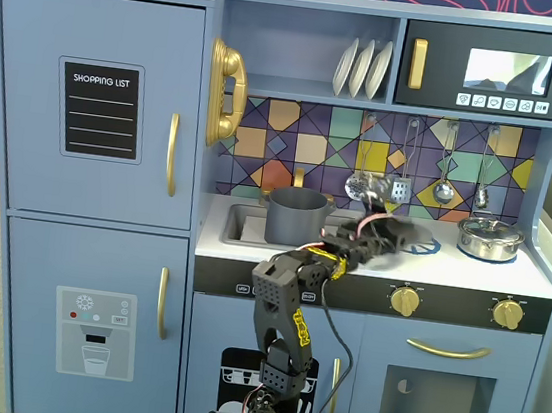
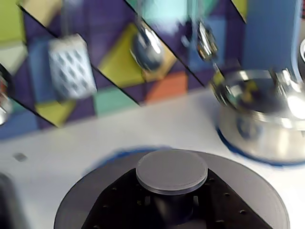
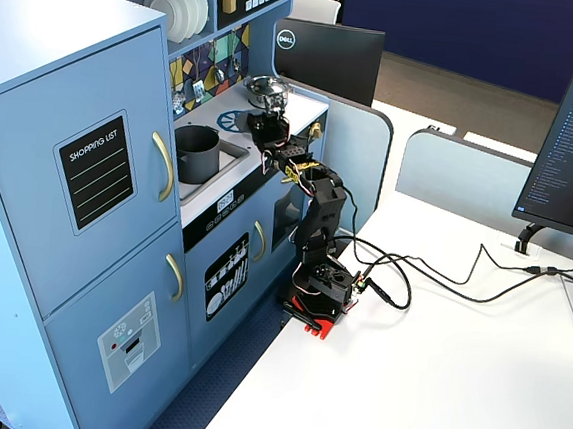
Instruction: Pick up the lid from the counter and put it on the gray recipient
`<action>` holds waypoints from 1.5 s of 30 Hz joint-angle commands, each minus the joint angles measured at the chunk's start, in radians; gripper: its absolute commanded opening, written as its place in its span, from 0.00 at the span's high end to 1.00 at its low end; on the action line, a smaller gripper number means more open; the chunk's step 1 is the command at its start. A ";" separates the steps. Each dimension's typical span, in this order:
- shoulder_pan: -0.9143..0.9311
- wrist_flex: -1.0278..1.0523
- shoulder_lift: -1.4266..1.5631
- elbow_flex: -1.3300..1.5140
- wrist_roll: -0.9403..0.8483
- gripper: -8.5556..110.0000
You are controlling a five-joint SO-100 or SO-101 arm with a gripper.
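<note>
The dark-gray lid fills the bottom of the wrist view, with its round knob in the middle. My gripper is shut on the knob's stem, one black finger on each side. In a fixed view the lid is blurred and sits at or just above the blue burner ring, held by the gripper. The gray pot stands in the sink to the left, open-topped, apart from the lid. It also shows in the other fixed view, left of the gripper.
A shiny steel pot with its own lid stands on the right burner, close to the right in the wrist view. Utensils hang on the tiled wall behind. The sink rim surrounds the gray pot.
</note>
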 commanded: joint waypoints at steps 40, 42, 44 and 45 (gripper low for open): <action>-0.517 0.284 0.291 -0.054 0.026 0.93; -0.518 0.279 0.284 -0.054 0.029 0.93; -0.522 0.273 0.275 -0.052 0.026 0.93; -0.523 0.270 0.272 -0.052 0.025 0.93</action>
